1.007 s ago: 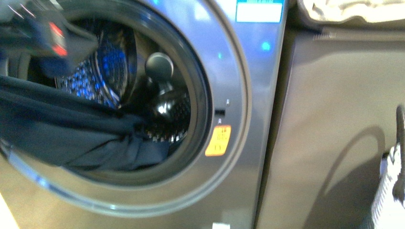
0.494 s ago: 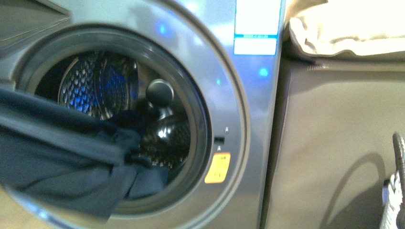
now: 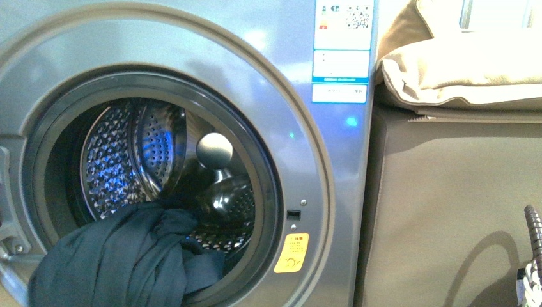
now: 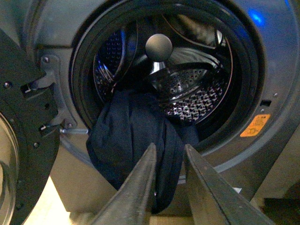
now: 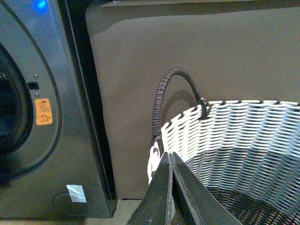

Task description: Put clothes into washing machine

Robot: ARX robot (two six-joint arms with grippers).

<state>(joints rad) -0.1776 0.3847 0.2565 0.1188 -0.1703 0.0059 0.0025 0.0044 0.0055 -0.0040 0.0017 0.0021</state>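
Clothes [image 3: 121,262] dropped over washing machine [image 3: 332,192] rim; left gripper [image 4: 169,173] narrowly apart, right gripper [image 5: 170,178] closed; labels illegible.

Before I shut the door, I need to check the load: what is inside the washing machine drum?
A dark navy garment lies partly in the washing machine, draped out over the porthole's lower rim. Behind it, the perforated steel drum looks bare. The drum floor under the fabric is hidden.
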